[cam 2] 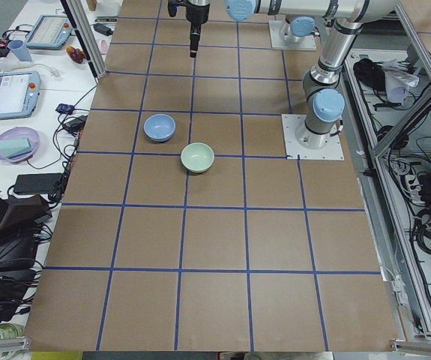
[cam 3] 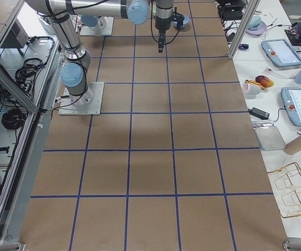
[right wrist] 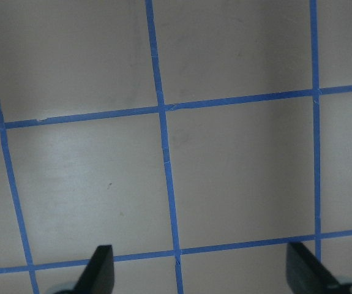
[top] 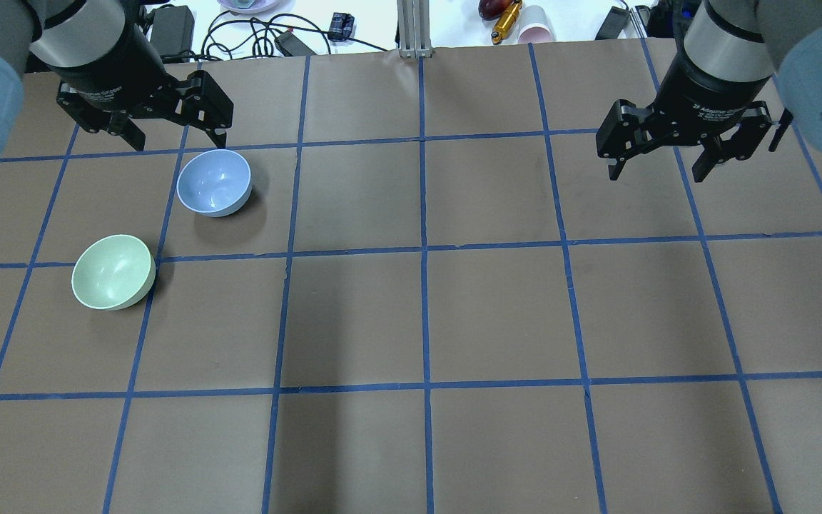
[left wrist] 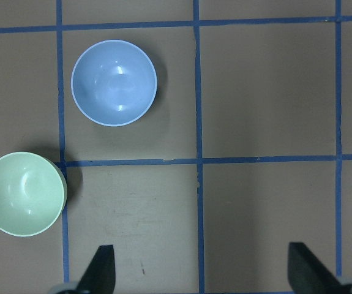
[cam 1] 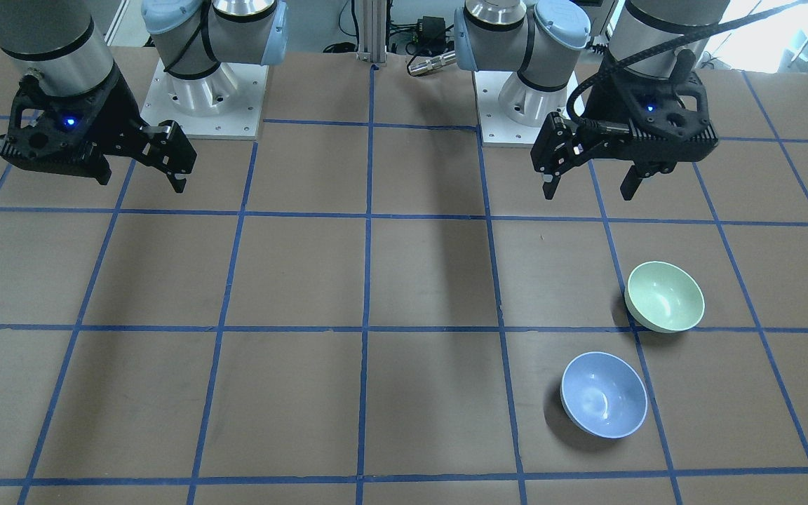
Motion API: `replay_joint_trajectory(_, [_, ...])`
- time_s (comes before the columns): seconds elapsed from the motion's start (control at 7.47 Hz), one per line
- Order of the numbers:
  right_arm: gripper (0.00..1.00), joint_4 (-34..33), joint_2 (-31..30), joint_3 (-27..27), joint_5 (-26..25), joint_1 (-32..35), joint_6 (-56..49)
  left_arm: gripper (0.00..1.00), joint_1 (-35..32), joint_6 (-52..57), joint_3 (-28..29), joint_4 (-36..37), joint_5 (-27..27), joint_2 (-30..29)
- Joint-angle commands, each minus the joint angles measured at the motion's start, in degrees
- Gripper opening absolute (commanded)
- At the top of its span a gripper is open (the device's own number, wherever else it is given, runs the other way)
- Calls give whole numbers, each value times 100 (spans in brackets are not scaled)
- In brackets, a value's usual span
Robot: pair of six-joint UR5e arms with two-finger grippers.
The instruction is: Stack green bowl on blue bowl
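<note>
The green bowl (top: 113,272) stands upright on the brown table at my left, and also shows in the front view (cam 1: 665,296) and the left wrist view (left wrist: 22,193). The blue bowl (top: 214,182) stands upright about one bowl's width from it, farther out on the table; it also shows in the front view (cam 1: 604,394) and the left wrist view (left wrist: 114,82). My left gripper (top: 177,139) is open and empty, held high above the table on my side of both bowls (cam 1: 588,189). My right gripper (top: 657,171) is open and empty above bare table at the right (cam 1: 141,179).
Blue tape lines divide the table (top: 425,314) into squares. The two arm bases (cam 1: 200,98) (cam 1: 530,105) stand at my edge. Cables, a pink cup (top: 536,32) and small items lie past the far edge. Tablets and trays sit on side benches (cam 2: 13,97).
</note>
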Motion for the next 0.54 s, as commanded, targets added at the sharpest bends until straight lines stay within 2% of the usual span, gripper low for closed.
replay_joint_trajectory(0.0, [100, 0, 0, 0, 0, 0, 0, 100, 0, 0, -20, 1, -46, -16])
replay_joint_trajectory(0.4, [100, 0, 0, 0, 0, 0, 0, 100, 26, 0, 32, -26, -11, -16])
